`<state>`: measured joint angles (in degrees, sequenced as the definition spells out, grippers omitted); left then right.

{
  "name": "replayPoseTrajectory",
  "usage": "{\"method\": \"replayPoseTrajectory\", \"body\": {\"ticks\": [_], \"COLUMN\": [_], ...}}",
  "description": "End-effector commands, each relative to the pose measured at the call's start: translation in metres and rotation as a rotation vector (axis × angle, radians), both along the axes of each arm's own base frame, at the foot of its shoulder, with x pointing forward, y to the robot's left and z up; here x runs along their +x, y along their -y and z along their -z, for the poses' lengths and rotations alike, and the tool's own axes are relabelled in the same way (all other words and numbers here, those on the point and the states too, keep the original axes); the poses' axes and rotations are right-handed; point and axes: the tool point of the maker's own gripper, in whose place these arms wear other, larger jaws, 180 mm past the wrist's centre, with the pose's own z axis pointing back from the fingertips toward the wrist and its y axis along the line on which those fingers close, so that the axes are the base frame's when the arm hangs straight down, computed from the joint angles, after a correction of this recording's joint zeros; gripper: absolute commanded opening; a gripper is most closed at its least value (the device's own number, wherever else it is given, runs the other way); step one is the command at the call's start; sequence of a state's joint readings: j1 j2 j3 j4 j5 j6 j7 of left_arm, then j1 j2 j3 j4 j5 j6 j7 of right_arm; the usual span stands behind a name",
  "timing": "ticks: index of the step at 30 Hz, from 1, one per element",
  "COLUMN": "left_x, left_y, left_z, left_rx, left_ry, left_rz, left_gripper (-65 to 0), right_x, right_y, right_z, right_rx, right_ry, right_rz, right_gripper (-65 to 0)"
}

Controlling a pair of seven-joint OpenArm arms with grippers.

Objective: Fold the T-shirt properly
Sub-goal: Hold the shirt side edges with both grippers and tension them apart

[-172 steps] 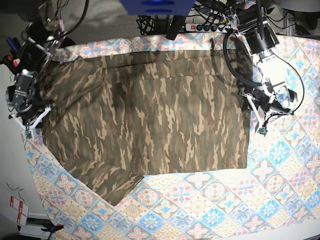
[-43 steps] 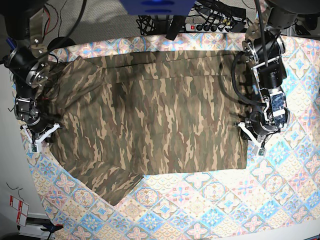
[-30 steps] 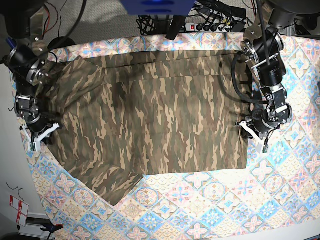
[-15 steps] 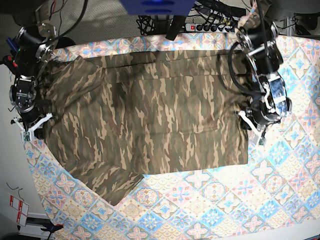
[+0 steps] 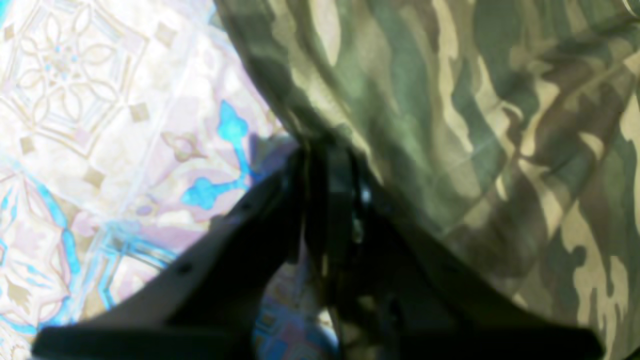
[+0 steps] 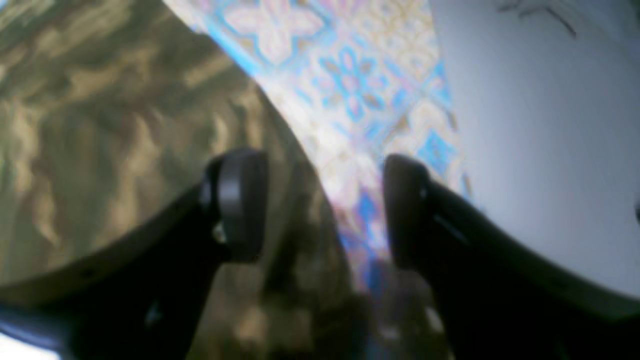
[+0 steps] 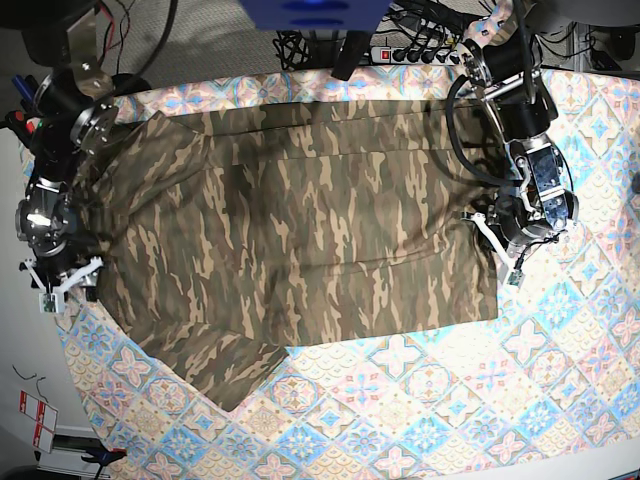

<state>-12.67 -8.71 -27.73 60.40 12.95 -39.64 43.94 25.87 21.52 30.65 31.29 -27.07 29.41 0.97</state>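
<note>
T-shirt (image 7: 300, 230) — camouflage, spread flat across the patterned bench cloth (image 7: 420, 400), one sleeve trailing toward the near edge.
Left gripper (image 5: 320, 165) — jaws pinched on the hem edge, probably to draw a fold.
Right gripper (image 6: 320, 200) — jaws parted over the opposite edge, holding nothing.

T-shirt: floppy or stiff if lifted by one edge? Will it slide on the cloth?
Likely floppy: the T-shirt lies flat with soft creases, and its edge bunches where the left gripper pinches it. Probably light, thin fabric. It may drag rather than slide freely on the patterned cloth.
</note>
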Motion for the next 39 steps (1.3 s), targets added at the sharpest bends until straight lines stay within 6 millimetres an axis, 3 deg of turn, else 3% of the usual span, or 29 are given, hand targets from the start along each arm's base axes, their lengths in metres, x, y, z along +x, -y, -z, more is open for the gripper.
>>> {"method": "replayPoseTrajectory", "body": {"ticks": [1, 5, 8, 14, 23, 27, 32, 36, 39], "left_x": [0.003, 0.003, 0.002, 0.002, -0.010, -0.010, -0.016, -0.016, -0.017], "left_y": [-0.002, -0.002, -0.002, -0.002, -0.003, -0.003, -0.003, -0.003, -0.003], "left_z": [-0.003, -0.003, -0.003, -0.003, 0.004, 0.004, 0.008, 0.008, 0.008], "left_rx": [0.012, 0.012, 0.013, 0.013, 0.017, 0.017, 0.017, 0.017, 0.016], "left_ry": [-0.005, -0.005, -0.006, -0.008, -0.029, -0.030, -0.041, -0.042, -0.041], "left_rz": [0.010, 0.010, 0.010, 0.010, 0.010, 0.010, 0.010, 0.010, 0.010], "left_gripper": [-57.8, -57.8, -57.7, -57.7, -57.7, -57.7, -57.7, -57.7, -57.7], "right_x": [0.009, 0.018, 0.015, 0.003, 0.000, -0.008, -0.020, -0.017, -0.026], "right_y": [0.014, 0.005, 0.010, -0.011, 0.001, -0.003, 0.009, 0.040, 0.046], "right_z": [-0.019, -0.013, -0.004, 0.023, 0.020, 0.032, 0.035, 0.010, 0.013], "right_rx": [-0.023, 0.046, 0.098, 0.188, 0.268, 0.286, 0.320, 0.288, 0.270], "right_ry": [0.050, 0.037, 0.006, -0.043, 0.009, -0.058, -0.024, 0.076, 0.067], "right_rz": [0.015, 0.023, 0.044, 0.044, 0.157, 0.162, 0.237, 0.305, 0.314], "right_gripper": [-29.3, -29.1, -29.1, -29.0, -29.0, -29.0, -29.3, -29.3, -29.2]}}
